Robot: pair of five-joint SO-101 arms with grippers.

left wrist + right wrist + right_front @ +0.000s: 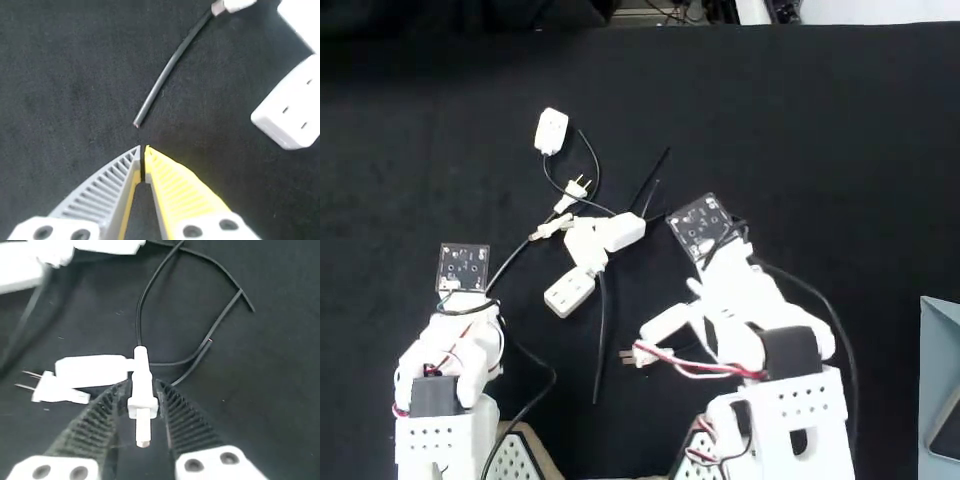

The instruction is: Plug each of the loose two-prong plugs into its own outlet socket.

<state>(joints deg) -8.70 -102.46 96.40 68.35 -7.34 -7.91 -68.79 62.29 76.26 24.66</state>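
My right gripper is shut on a white plug, whose pin points back at the camera and whose black cable loops away over the mat. Beside it lies a second white plug with two flat prongs. My left gripper is shut on nothing, just short of a cut cable end. A white outlet socket lies off to one side of that cable end. In the high view, sockets and loose plugs cluster between the two arms.
A white adapter block lies farther back on the black mat. Thin black cables trail toward the front edge. A grey box stands at the right edge.
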